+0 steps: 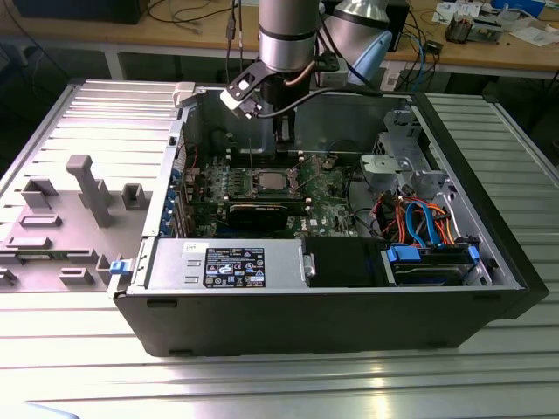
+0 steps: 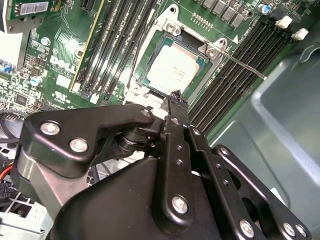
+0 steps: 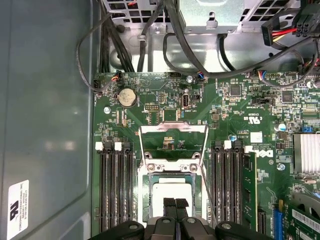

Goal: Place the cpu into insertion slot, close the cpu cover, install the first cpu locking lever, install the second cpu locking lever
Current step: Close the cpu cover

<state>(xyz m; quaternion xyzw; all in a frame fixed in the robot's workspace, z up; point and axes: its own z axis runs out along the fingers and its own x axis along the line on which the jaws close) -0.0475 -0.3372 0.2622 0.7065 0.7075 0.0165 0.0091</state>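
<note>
The cpu is a small square chip with a silver-grey top, sitting flat in the insertion slot. The gripper hangs right over its edge, fingers pinched together with nothing between them. The first wrist view has the cpu cover flipped open, board showing through its cut-out. The second wrist view gives a thin locking lever poking out from the socket corner. Exterior view: open PC case on a slatted metal table, with cluttered wooden benches behind.

Cpu in insertion slot (memory slots either side); cpu cover open, just beside slot.
</note>
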